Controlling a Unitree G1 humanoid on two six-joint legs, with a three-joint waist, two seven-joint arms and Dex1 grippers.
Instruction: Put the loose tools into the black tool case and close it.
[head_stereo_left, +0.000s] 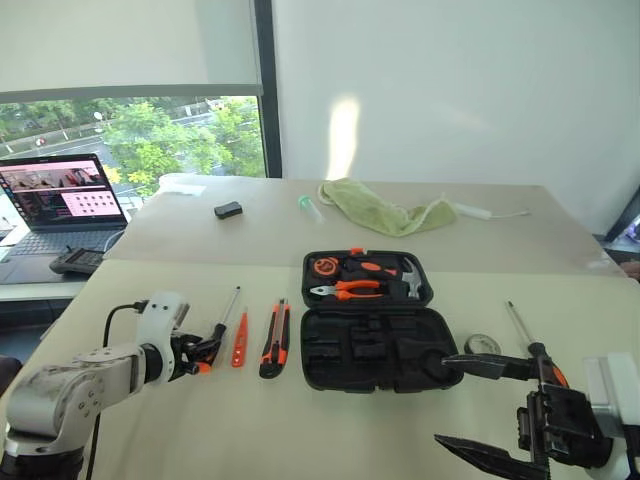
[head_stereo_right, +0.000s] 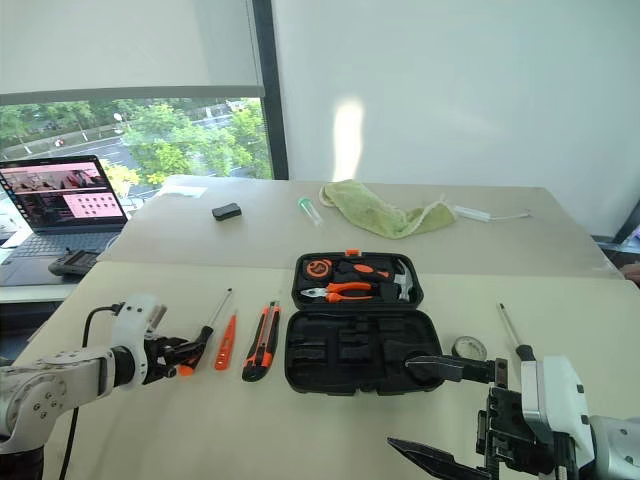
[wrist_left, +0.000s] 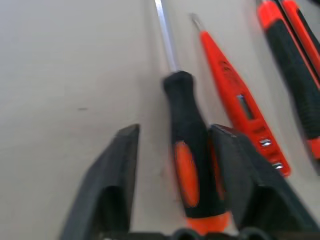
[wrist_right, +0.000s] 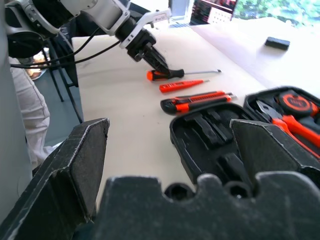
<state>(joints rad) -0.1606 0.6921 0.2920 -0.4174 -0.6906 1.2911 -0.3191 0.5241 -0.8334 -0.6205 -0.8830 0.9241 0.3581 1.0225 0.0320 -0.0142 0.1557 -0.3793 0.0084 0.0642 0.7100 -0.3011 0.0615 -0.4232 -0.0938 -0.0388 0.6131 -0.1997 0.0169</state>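
Your left gripper (wrist_left: 170, 175) has its fingers apart around the handle of a screwdriver (wrist_left: 187, 155) lying on the table (head_stereo_left: 200, 430), beside the orange tester (head_stereo_left: 239, 340) and the knife (head_stereo_left: 276, 338). The tool case (head_stereo_left: 370, 345) lies open mid-table. Your right gripper (head_stereo_left: 480, 410) hovers spread wide near its corner.

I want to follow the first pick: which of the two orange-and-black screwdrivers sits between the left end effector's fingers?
The screwdriver left of the slim orange tester: its handle lies between the left end effector fingers. The other screwdriver lies right of the case.
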